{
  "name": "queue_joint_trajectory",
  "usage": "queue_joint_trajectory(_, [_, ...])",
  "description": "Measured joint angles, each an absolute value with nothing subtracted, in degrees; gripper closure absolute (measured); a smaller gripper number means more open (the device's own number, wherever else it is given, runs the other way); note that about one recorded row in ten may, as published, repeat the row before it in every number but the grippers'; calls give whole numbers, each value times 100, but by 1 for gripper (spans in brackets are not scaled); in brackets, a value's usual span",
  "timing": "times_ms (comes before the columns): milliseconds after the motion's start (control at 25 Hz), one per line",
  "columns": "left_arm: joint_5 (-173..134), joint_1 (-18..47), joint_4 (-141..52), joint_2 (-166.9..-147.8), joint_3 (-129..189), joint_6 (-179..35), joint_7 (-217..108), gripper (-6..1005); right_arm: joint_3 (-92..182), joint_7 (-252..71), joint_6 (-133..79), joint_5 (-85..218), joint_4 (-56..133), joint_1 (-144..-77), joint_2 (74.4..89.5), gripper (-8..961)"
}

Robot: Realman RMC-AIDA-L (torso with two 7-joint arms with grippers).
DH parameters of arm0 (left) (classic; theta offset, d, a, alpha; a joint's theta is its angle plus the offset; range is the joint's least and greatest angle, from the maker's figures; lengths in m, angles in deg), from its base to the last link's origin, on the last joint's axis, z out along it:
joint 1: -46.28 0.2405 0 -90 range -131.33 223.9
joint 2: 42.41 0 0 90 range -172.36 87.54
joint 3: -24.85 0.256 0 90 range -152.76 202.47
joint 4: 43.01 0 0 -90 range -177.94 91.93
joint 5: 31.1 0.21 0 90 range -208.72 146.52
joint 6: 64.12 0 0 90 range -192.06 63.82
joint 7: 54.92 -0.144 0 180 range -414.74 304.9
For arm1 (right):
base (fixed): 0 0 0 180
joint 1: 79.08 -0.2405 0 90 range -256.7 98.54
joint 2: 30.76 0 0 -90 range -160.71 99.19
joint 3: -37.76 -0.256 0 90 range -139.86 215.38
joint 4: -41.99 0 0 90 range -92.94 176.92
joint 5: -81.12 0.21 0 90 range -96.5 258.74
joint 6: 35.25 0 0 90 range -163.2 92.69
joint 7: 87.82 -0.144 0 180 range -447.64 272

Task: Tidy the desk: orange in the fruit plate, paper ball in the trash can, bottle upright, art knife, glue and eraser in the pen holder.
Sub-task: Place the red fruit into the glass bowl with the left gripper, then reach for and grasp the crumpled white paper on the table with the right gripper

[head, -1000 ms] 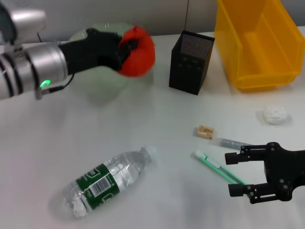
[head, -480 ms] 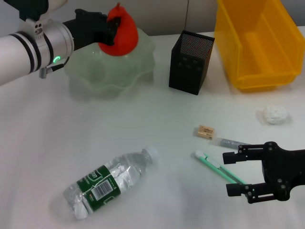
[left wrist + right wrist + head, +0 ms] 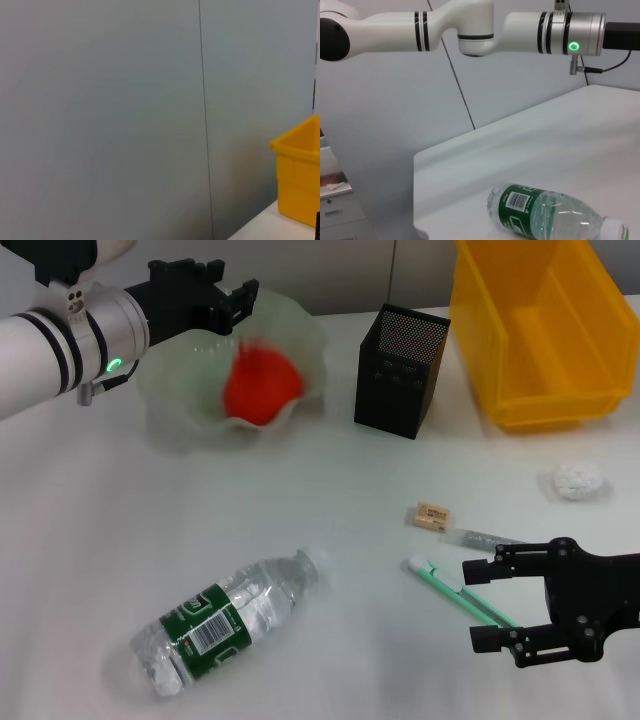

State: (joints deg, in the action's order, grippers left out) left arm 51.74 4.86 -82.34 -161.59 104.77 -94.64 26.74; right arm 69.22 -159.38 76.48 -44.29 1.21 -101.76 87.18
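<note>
— What sits closest to the robot?

— The water bottle [image 3: 225, 618], lying on its side on the white desk [image 3: 120, 520] at the near left, cap pointing toward the middle. The right wrist view shows it too, green label up. At the near right is the right gripper [image 3: 487, 604], low over the desk with its black fingers spread apart and holding nothing.

— And what is around that gripper?

— The green-and-white art knife [image 3: 452, 589] lies flat with its near end between the open fingers. Just beyond it lies the glue stick [image 3: 480, 537], a clear tube, and touching or nearly touching the tube's left end is the small tan eraser [image 3: 432, 516]. Farther right, near the desk's edge, sits the crumpled paper ball [image 3: 578, 480], well apart from the others.

— Further back?

— The black mesh pen holder [image 3: 401, 370] stands upright in the middle. To its right is the yellow bin [image 3: 545, 330], the trash can here; the left wrist view catches one corner of it against the grey wall. To the holder's left is the pale green fruit plate [image 3: 305, 335] with a wavy rim — the orange [image 3: 262, 385] is inside it, blurred, not in any grip.

— Where is the left gripper?

— The left gripper [image 3: 225, 302] hangs over the plate's far left rim, above the orange, its black fingers parted and empty.
</note>
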Motion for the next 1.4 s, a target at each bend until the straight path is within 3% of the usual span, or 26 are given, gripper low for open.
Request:
queue_joint_trajectory(240, [5173,536,-8209,-16148,10458,-9548,2673,512,6907,-15923,7650,-4428,116,-10176,8719,216])
queue_joint_trajectory(360, [5171,596,-8249,-16126,10424,-9765,2685,381,6884,-15956,7650,-4420,80,-10176,8720,216])
queue_joint_trajectory(400, [5174,836,-8356,-16062,10001,-10958,2654,337,6812,-16030,7662,-4415,30,-10176,8719,216])
queue_joint_trajectory(560, [5194,1028,-8383,-16006,9624,-11913,2630,179,6652,-16216,7694,-4398,-111,-10175,8695,216])
queue_joint_trajectory(600, [5202,1386,-8401,-15911,9224,-13004,2459,140,6617,-16387,7700,-4347,-280,-10180,8689,216])
queue_joint_trajectory(800, [5211,1902,-8406,-15705,9074,-14429,2095,140,6627,-16885,7723,-4281,-844,-10181,8695,216])
queue_joint_trajectory(1000, [5249,2408,-8335,-15410,9058,-15748,1880,140,6980,-18592,7782,-4398,-2551,-10214,8758,216])
queue_joint_trajectory(1400, [5404,2712,-8326,-15422,9045,-16039,1865,141,8425,-21824,7799,-6821,-5158,-10873,8715,216])
